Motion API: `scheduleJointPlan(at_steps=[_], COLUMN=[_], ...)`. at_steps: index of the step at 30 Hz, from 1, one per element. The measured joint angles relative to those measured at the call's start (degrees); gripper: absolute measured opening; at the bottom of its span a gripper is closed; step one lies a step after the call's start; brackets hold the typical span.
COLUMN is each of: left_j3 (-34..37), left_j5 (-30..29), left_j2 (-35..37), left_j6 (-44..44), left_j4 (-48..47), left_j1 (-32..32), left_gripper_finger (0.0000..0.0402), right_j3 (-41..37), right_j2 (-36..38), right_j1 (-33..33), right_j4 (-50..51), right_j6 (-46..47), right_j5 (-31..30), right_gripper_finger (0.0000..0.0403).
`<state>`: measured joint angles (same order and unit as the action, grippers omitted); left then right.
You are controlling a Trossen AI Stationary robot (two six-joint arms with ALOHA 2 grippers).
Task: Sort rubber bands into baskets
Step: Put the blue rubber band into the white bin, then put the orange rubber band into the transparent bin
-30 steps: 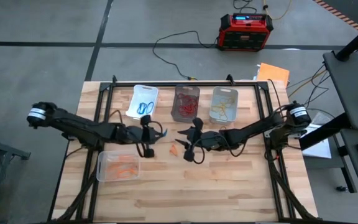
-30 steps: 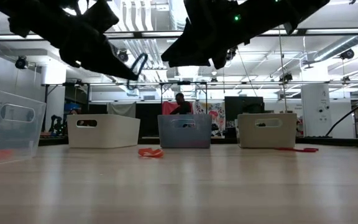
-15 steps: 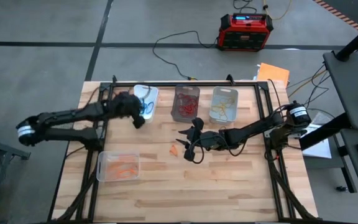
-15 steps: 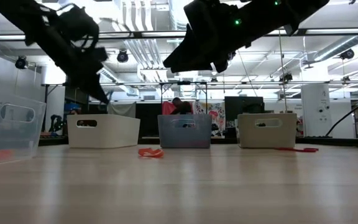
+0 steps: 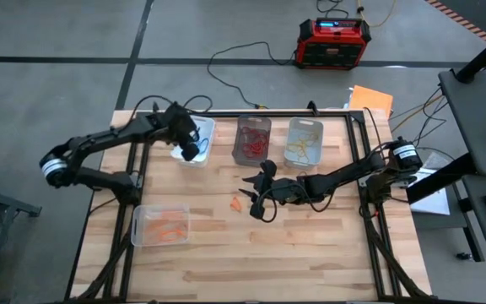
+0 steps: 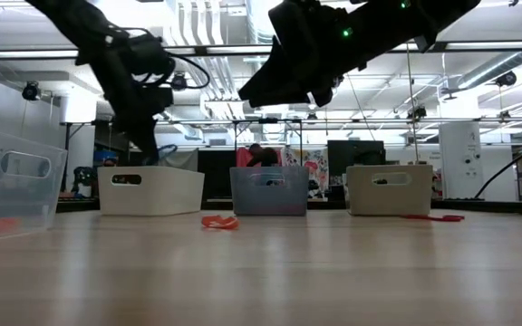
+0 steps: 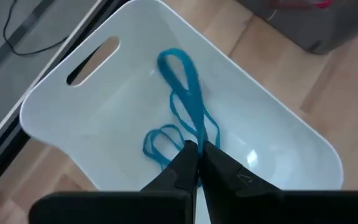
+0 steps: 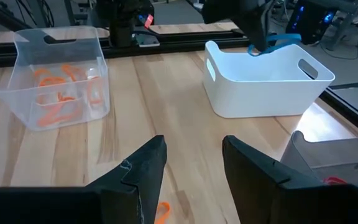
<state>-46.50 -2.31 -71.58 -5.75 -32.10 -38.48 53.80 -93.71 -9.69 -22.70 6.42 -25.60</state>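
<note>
The left gripper [image 7: 194, 163] hangs over the white basket [image 5: 184, 143] at the desk's far left, fingers pinched on a blue rubber band [image 7: 185, 87] dangling inside; the right gripper [image 8: 191, 163] hovers mid-desk, fingers apart.

My left arm reached out across the far left part of the table, its tool [image 5: 191, 149] pointing downward with the fingers [image 7: 188, 163] pressed together. My right arm stretched low toward the table's middle, its tool [image 5: 256, 201] held above the surface with the fingers [image 8: 143, 168] spread apart.
</note>
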Motion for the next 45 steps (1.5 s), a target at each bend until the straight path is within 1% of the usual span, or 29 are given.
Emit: scheduleJointPlan(at_steps=[6,10,14,19,22,30,33,36,39,45], left_j3=[-3.5,-3.6,-3.6,-3.6,-3.6,-3.6,-3.5,-3.5,-3.5,-1.5], left_j5=[-0.3,-2.6,-7.9,-8.3,-8.3,-8.3,-8.3,-8.3,-8.3,-8.3], left_j2=[-6.2,-8.4,-8.8,-7.4,-7.1,-6.9,-5.9,-3.6,-0.2,6.5], left_j6=[-0.2,-0.5,0.8,0.9,1.1,0.9,2.4,3.5,4.8,6.4], left_j4=[-1.7,-1.9,-1.9,-1.9,-1.9,-1.8,-2.4,-2.5,-2.3,0.5], left_j1=[0.0,0.0,0.0,0.0,0.0,0.0,0.5,2.2,5.2,14.7], left_gripper_finger=[0.0000,0.0000,0.0000,0.0004,0.0026,0.0110,0.0130,0.0139,0.0139,0.0135], right_j3=[0.0,0.0,0.0,0.0,0.0,0.0,0.0,0.0,0.0,0.0], right_j2=[0.0,0.0,0.0,0.0,0.0,0.0,0.0,0.1,0.4,0.5], right_j1=[0.0,0.1,0.2,0.2,0.2,0.2,0.2,0.2,0.2,0.2], right_j4=[3.2,5.8,6.3,6.3,6.2,6.3,7.0,8.3,8.8,8.8], right_j6=[2.1,6.5,7.1,7.0,7.0,6.9,6.6,6.9,7.1,7.1], right_j5=[0.0,0.1,0.0,0.0,0.0,0.0,0.0,0.0,0.0,0.0], right_gripper_finger=[0.0153,0.0153,0.0153,0.0153,0.0153,0.0153,0.0153,0.0153,0.0153,0.0153])
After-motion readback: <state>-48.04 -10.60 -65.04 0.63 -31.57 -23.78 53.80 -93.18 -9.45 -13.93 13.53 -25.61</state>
